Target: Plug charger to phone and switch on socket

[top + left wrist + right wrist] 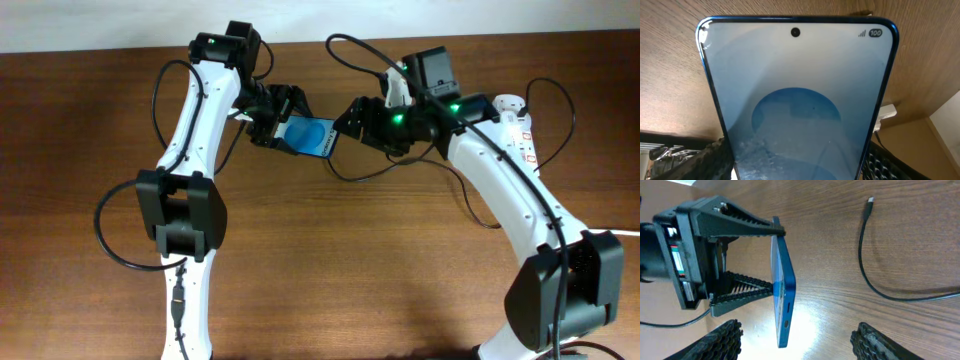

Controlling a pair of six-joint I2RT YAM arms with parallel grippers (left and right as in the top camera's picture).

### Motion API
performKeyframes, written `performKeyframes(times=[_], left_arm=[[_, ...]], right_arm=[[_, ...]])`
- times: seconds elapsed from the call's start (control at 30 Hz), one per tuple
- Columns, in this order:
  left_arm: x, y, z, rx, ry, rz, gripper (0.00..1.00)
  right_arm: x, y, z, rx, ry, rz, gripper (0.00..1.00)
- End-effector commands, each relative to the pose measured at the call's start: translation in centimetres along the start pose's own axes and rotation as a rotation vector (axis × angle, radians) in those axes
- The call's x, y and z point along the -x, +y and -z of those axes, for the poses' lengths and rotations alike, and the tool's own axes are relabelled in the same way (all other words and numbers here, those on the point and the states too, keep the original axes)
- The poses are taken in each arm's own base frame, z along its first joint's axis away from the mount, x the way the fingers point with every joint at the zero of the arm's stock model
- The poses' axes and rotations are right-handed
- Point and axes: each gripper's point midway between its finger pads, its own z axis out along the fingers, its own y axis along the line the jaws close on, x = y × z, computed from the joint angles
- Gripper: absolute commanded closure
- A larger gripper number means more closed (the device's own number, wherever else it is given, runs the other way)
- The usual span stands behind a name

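Filling the middle of the left wrist view, the phone (797, 100) shows its blue screen with a paler oval and a camera dot at the top. It is clamped in the left gripper (775, 260), whose ribbed fingers press on its two long edges. In the right wrist view the handset stands on edge, with the narrow end that carries the port (786, 324) facing that camera. From overhead it sits tilted between the two wrists, near the far side of the table (90, 150).

The right gripper (797, 332) is spread wide and holds nothing, its fingertips on either side of the phone's near end without touching it. The charger cable (865, 275) lies loose on the wood well apart from the handset, its plug tip (870, 201) free and pointing away. The socket (520, 125), a white strip with red marks, lies behind the right arm and is partly hidden by it.

I judge the task to be at its first step: the phone is presented and the charger is not yet picked up. Next, the right gripper would need to grasp the phone by its near end. The left gripper would then let go of the phone. The socket switch comes after that
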Motion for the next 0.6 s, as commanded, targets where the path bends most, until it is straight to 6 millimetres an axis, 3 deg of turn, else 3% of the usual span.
performKeyframes(times=[0.0, 0.2, 0.57], left_arm=[[-0.8, -0.6, 0.7, -0.027, 0.017, -0.006, 1.00], [-3.0, -1.1, 0.5, -0.049, 0.119, -0.015, 1.00], [-4.8, -1.5, 0.8, -0.076, 0.222, -0.019, 1.00]], right_arm=[[0.2, 1.1, -0.6, -0.032, -0.040, 0.010, 0.25], [0.6, 2.0, -1.3, -0.052, -0.093, 0.013, 0.30], [0.7, 0.9, -2.7, -0.075, -0.079, -0.003, 0.44]])
